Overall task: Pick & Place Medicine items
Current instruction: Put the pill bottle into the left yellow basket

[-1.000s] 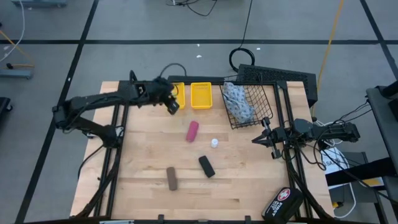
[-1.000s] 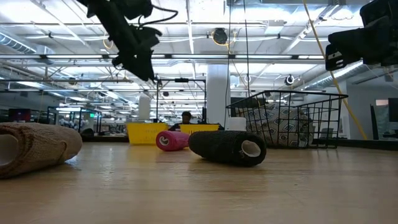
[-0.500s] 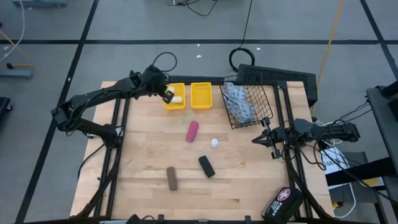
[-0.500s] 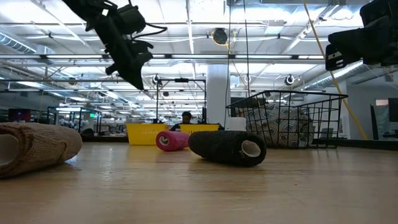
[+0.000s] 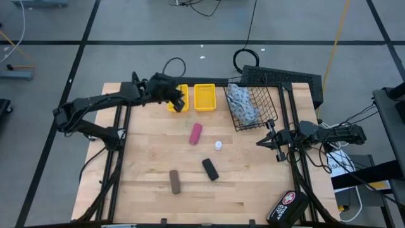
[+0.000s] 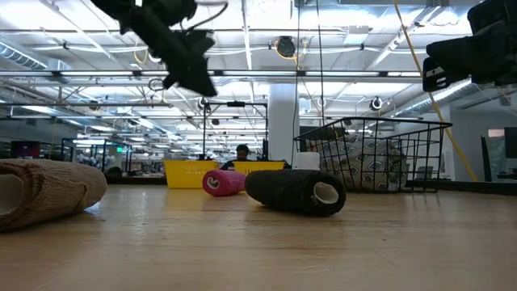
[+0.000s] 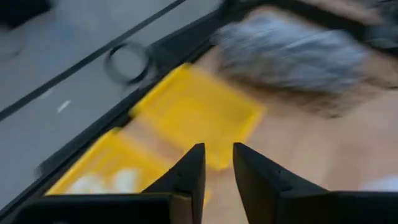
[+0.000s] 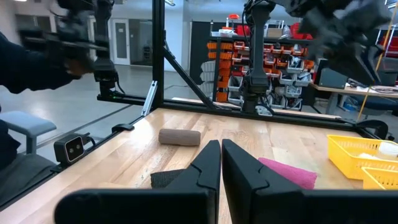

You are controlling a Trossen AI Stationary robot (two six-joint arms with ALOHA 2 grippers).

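Wooden table [image 5: 145,158]; on it: two yellow bins [image 5: 204,97] and wire basket [image 5: 256,106] along far edge; magenta tube [image 5: 196,133], white bottle [image 5: 218,145], black roll [image 5: 210,169], brown roll [image 5: 174,181] mid-table; black case [image 5: 286,206] at near right corner.

arms [image 5: 95,104]: dark, slim, jointed | cables: black | tool fingers [image 7: 186,177]: dark, tapered

Along the table's [image 5: 145,190] far edge, two trays [image 5: 204,97] side by side with a wire basket [image 5: 261,101] to their right holding a pouch [image 5: 242,103]; nearer, a tube [image 5: 196,133], a bottle [image 5: 218,145] and two rolls [image 5: 209,169]; a case [image 5: 286,206] at the near right corner.
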